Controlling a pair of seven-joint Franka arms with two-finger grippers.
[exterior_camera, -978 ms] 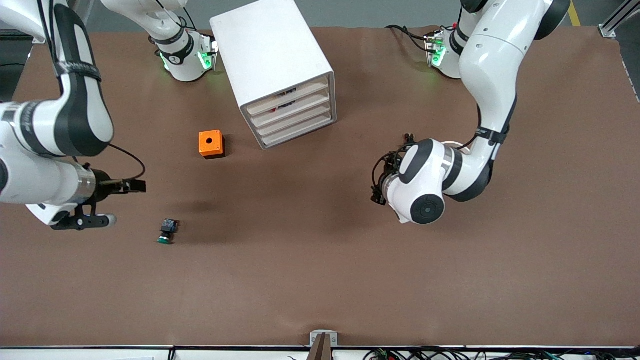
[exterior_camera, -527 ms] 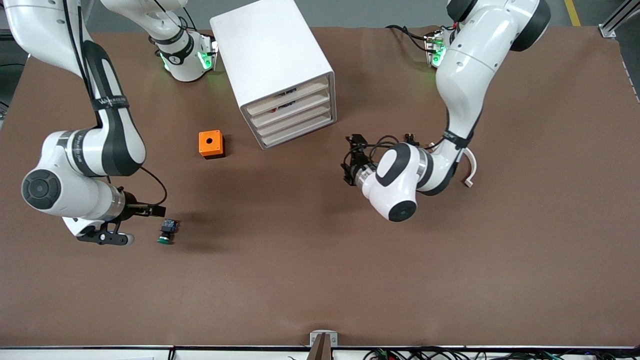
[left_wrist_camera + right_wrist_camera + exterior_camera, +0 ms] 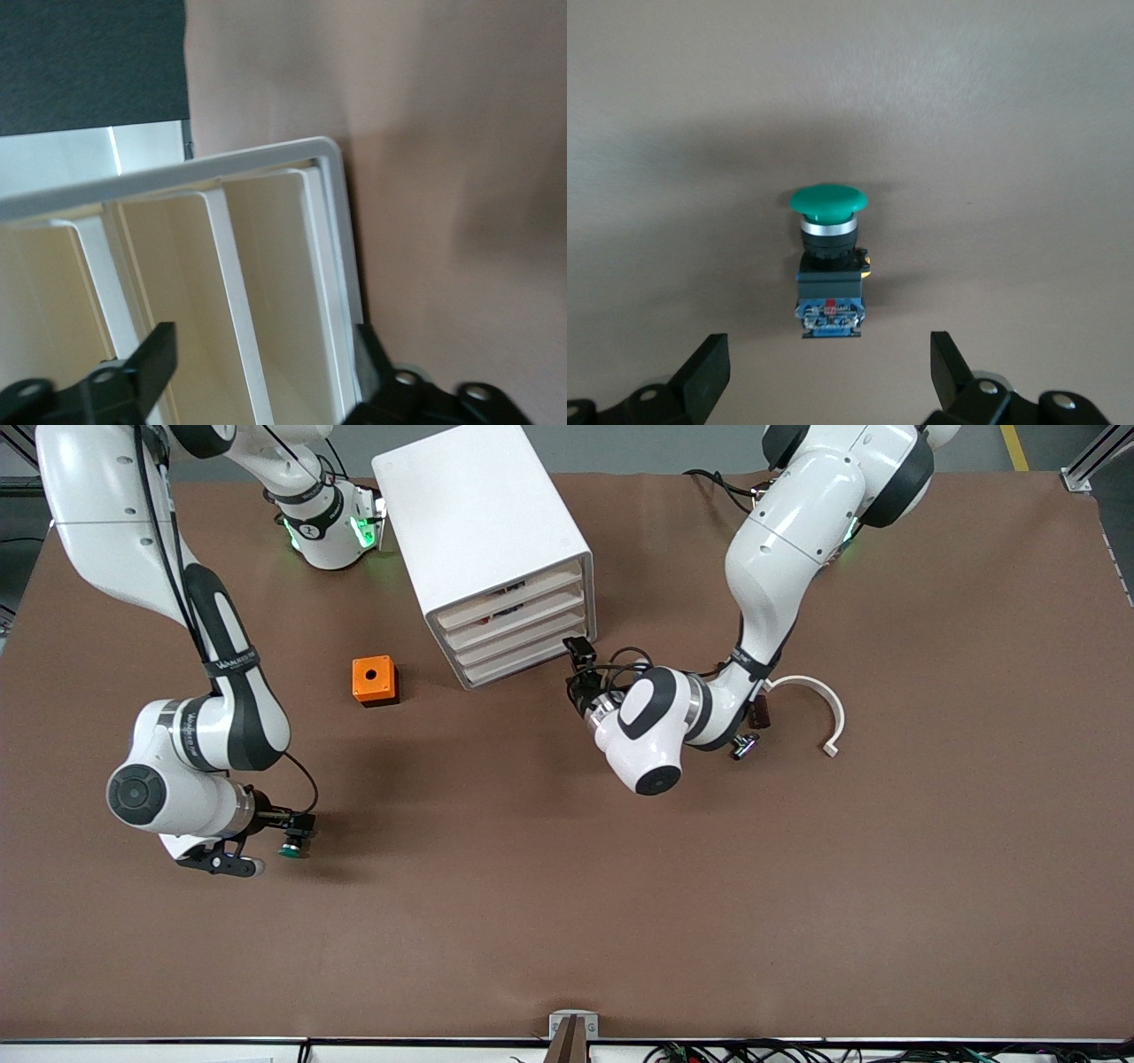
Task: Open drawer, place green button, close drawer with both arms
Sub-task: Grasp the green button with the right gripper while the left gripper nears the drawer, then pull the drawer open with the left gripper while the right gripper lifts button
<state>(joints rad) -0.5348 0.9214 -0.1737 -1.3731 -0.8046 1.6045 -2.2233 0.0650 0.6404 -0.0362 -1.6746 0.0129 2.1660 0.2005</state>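
The button [image 3: 295, 841] lies on its side on the brown table, green cap toward the front camera, toward the right arm's end. In the right wrist view the button [image 3: 828, 266] lies just ahead of my open right gripper [image 3: 828, 372], not touched by either finger. My right gripper [image 3: 282, 831] sits low beside it. The white cabinet [image 3: 478, 522] has its four drawer fronts [image 3: 523, 633] all shut. My left gripper [image 3: 580, 664] is at the cabinet's lower front corner. In the left wrist view the left gripper [image 3: 263, 363] stands open around the drawer fronts [image 3: 266, 266]; which drawer I cannot tell.
An orange box with a hole [image 3: 373, 679] stands beside the cabinet, toward the right arm's end. A white curved piece [image 3: 819, 695] and a small dark part [image 3: 744, 744] lie by the left arm's elbow.
The right gripper has swung in and come down right beside the button. The left gripper has travelled across to the cabinet's drawer fronts, uncovering the white curved piece.
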